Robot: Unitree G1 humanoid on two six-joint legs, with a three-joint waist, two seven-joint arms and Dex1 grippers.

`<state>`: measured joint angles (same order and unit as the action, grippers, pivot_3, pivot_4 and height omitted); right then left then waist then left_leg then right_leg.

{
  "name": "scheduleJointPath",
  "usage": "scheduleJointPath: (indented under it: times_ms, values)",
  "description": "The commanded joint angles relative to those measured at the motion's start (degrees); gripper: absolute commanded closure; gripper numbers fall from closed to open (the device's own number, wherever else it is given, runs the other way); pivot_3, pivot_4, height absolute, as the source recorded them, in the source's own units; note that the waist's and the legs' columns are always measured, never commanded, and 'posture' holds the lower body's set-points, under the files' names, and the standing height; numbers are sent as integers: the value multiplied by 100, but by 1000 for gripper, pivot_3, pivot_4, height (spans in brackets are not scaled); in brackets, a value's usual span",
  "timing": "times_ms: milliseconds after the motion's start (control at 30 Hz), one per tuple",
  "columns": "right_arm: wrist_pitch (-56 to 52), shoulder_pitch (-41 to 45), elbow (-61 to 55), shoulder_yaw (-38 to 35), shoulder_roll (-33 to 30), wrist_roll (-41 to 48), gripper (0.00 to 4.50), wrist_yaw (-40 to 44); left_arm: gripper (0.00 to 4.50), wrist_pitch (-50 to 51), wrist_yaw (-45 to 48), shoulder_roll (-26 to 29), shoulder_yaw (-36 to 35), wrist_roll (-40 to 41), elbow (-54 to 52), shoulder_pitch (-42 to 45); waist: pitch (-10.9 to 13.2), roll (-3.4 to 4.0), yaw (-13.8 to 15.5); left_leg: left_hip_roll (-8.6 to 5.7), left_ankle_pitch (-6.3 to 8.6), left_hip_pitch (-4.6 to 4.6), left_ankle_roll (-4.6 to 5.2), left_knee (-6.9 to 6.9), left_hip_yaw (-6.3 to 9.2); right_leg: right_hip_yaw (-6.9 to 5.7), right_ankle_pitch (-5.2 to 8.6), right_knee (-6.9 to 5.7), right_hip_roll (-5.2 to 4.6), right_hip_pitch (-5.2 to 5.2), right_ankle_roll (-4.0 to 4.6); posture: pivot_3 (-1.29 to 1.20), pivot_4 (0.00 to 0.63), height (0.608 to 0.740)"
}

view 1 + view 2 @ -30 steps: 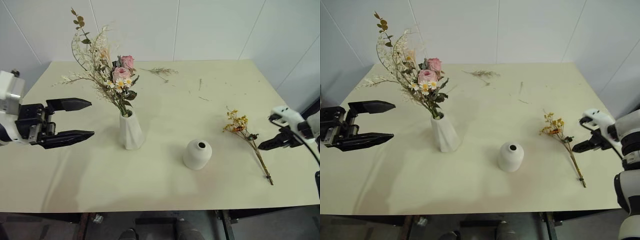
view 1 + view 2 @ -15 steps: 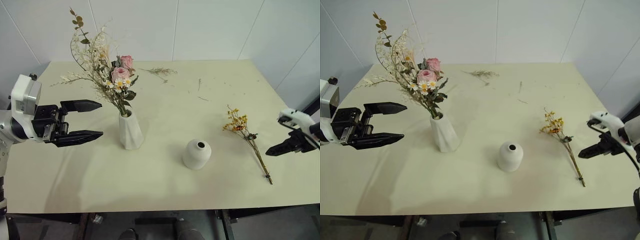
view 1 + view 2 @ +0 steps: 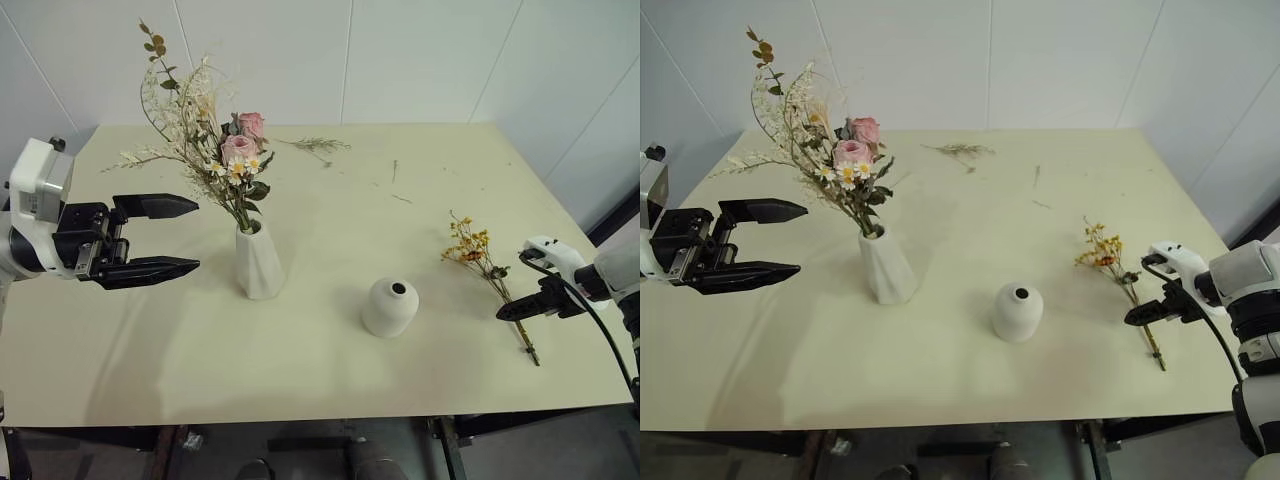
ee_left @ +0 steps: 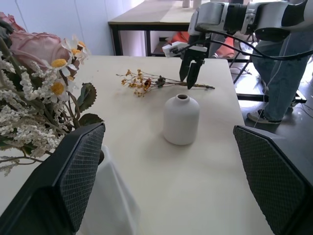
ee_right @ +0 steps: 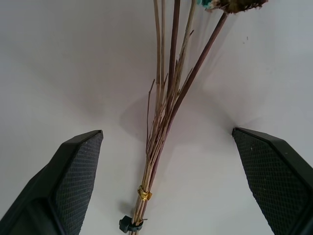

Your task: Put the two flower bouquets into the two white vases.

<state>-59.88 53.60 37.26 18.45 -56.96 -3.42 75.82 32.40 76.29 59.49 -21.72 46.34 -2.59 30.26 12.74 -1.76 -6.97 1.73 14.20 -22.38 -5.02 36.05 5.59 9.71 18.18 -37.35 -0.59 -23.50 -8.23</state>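
Looking for writing, I find none I can read on either vase or on my hands. My left hand [image 3: 160, 238] hangs with fingers spread wide beside the tall vase [image 3: 258, 261], which holds the bushy bouquet [image 3: 212, 150] upright. My right hand [image 3: 512, 309] is over the stems of the yellow bouquet [image 3: 490, 275], which lies flat on the worktop [image 3: 330, 220], right of the squat vase [image 3: 390, 306]. The right wrist view gives what the head views cannot: fingers spread to either side of the thin stems, not touching them, plus a small gold tie and a dark one (near the cut ends). The left wrist view adds a person's legs beyond the worktop and another table behind.
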Motion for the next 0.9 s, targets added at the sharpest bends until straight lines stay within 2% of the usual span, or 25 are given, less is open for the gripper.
scheduleJointPath:
  times_ms: [33, 133, 233, 367, 400, 500, 567, 667, 800, 900]
  values:
    - [265, -91, 234, -29, 84, -76, 893, -289, 0, -45, -52, 69, -183, 50, -143, 56, -5, -9, -9, 0, 0, 0, 0, 4, -1, 0, -1, 1, 0, 4, -2, 0, 150, 740]
    - [433, -60, 319, 3, 102, -80, 1848, -327, 0, -77, -81, 51, -192, 47, -150, 52, -8, -13, -13, -1, 0, 1, 0, 8, 0, 1, -4, 2, 0, 7, -4, 0, 150, 740]
    - [480, -24, 237, 41, 119, -72, 3019, -283, 0, -113, -110, 22, -171, 35, -140, 73, -8, -13, -16, 0, 0, 2, 0, 2, 0, 1, -2, 2, 1, 5, -2, 0, 150, 740]
    - [502, -31, -103, -71, 76, 12, 4303, -194, 0, -196, -107, -32, -124, 6, -90, 88, -7, -12, -56, 1, 0, 2, 0, -10, 1, 0, 1, 2, 2, -1, 1, 0, 150, 740]
    - [517, -47, -237, -159, 36, 116, 4457, -88, 0, -211, -105, -39, -112, 0, -78, 94, -6, -11, -74, 1, 0, 1, 0, -11, 1, 0, 1, 1, 2, -2, 1, 0, 150, 740]
    - [593, -113, -660, -665, -76, 529, 4457, -12, 0, -292, -43, -59, -46, -48, 37, 148, 0, -1, -85, 1, 0, -1, 0, -11, 1, 1, 1, 1, 1, -3, 1, 0, 150, 740]
    - [678, -220, -1010, -1362, -121, 993, 4457, -90, 0, -392, 43, -62, 59, -129, 235, 294, 3, 5, -76, 0, 0, -1, 0, -10, 1, 1, 1, 0, 0, -3, 0, 0, 150, 740]
    - [1372, -609, -1728, -2715, 75, 1821, 4457, -209, 0, -564, 188, -71, 237, -294, 631, 612, 4, 5, -57, 0, 0, -2, 1, -9, 2, -1, 1, -1, 1, -3, 0, 0, 150, 740]
    - [1430, -890, -2880, -4449, 819, 2956, 4457, -1054, 0, -713, 405, -94, 471, -503, 1091, 1007, 3, 4, -35, 0, 1, -4, 2, -11, 6, -4, 2, 0, 2, 0, -2, 0, 150, 740]
    - [1076, -1099, -4215, -5198, 1559, 3923, 4457, -1794, 0, -897, 558, -165, 622, -692, 1511, 1245, 3, 5, -37, 1, 1, -2, 2, -16, 11, -6, 3, -4, 3, -1, -1, 0, 150, 740]
